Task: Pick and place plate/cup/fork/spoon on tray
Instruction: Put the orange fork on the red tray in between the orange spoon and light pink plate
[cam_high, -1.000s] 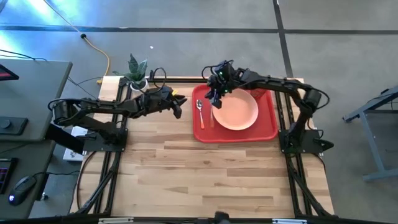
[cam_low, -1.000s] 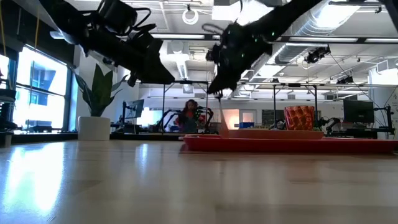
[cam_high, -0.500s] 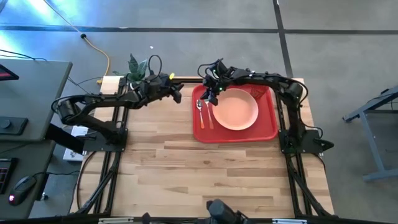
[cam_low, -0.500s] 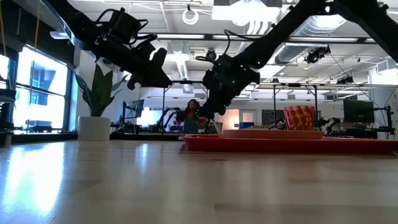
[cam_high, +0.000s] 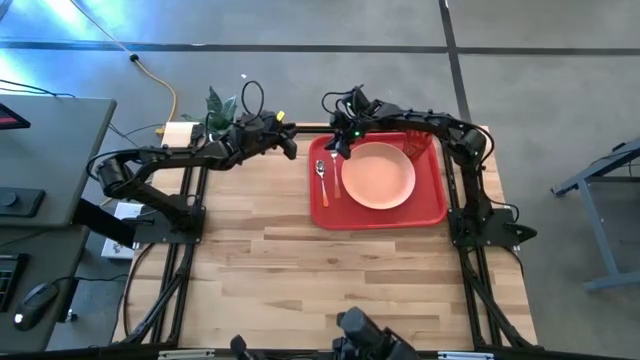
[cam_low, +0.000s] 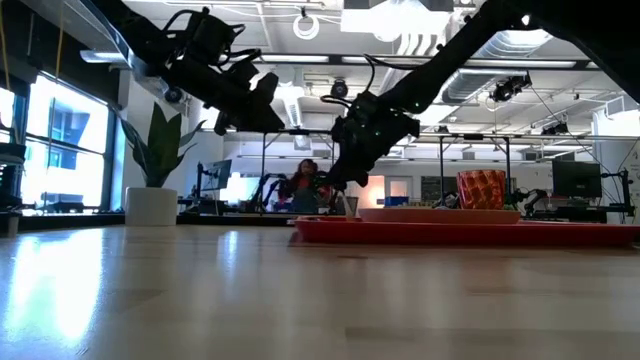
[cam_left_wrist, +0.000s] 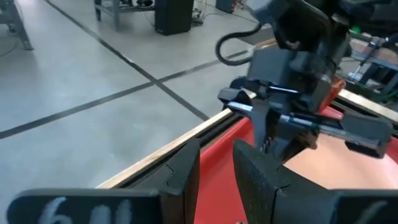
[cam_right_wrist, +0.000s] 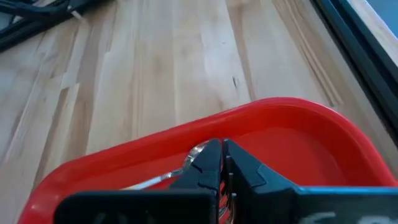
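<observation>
The red tray (cam_high: 430, 205) lies at the table's far right. On it are the peach plate (cam_high: 380, 176), the red-orange cup (cam_high: 413, 147) at the far side, and the spoon (cam_high: 321, 178) by the left rim. The fork (cam_high: 336, 186) is next to the spoon. My right gripper (cam_high: 339, 151) is low over the tray's far left corner, shut at the fork's far end. My left gripper (cam_high: 290, 149) hangs open and empty in the air just left of that corner. It also shows in the low view (cam_low: 268, 112). My right gripper is shut on the fork's far end (cam_high: 336, 162), slanting down from the far side. Its own fingers (cam_right_wrist: 211, 163) hide the place of contact. The fork's orange handle (cam_high: 336, 190) lies on the tray beside the spoon, pointing toward the table's near edge.
A white pot with a green plant (cam_high: 220, 122) stands at the far left corner, close behind my left arm. The near half of the wooden table (cam_high: 330, 290) holds nothing. A person shows in the room beyond the table (cam_low: 305, 180).
My right gripper has gone down and toward the far edge with the fork. The fork hung steeply below it and now slants from it down to the tray beside the spoon. My left gripper has moved toward the far edge and risen a little.
</observation>
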